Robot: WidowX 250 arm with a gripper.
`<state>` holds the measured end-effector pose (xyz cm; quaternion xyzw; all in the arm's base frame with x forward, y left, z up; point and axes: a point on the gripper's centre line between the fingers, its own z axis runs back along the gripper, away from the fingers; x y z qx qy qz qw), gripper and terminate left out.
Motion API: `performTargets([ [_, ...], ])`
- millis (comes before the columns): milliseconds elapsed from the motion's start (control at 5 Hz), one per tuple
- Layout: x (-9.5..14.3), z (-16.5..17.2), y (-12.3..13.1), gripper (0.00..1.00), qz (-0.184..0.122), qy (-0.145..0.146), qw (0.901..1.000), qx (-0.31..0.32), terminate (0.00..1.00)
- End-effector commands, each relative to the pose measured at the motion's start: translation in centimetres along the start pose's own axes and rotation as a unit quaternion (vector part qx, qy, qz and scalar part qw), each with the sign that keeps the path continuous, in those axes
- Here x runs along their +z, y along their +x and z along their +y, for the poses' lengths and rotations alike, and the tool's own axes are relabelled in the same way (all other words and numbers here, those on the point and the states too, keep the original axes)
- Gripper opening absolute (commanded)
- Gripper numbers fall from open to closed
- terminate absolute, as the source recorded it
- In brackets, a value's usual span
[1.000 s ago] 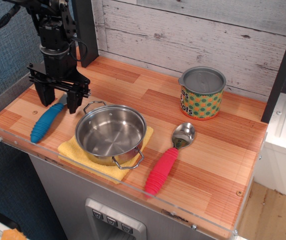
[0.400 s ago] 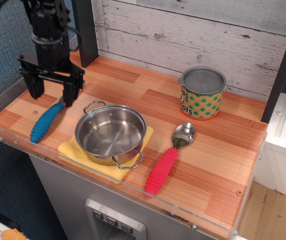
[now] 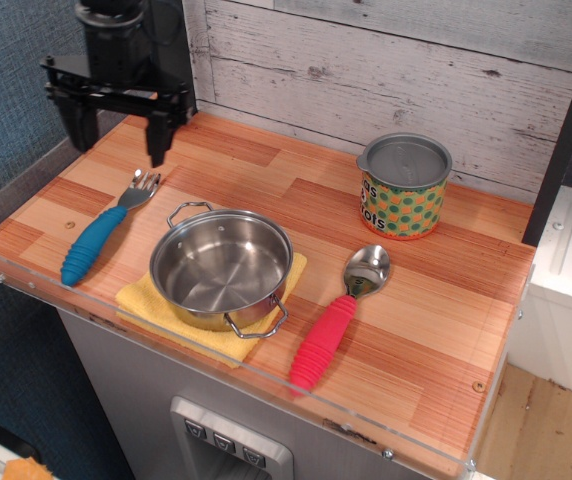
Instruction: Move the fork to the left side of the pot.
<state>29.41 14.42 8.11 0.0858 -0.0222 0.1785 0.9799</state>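
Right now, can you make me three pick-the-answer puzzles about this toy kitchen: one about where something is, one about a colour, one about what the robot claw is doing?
1. Where does the fork lie?
A. left of the pot
B. inside the pot
C. beside the tin can

2. What colour is the spoon handle?
A. blue
B. pink
C. green

3. What is the gripper doing?
A. squeezing the fork
B. holding the spoon
C. open, empty, above the counter

Answers:
1 A: it rests on the wood by the pot's left side.
2 B: the handle is pink.
3 C: its fingers are spread, holding nothing.

The fork (image 3: pixel 105 226) lies left of the pot (image 3: pixel 221 267), spoon (image 3: pixel 338 320) right.
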Motion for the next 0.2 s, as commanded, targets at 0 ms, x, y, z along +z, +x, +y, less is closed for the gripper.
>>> performTargets([
  [0, 4.17, -3.93, 1.08, 1.00, -0.041, -0.028, 0.9987, 0.007, 1.00],
])
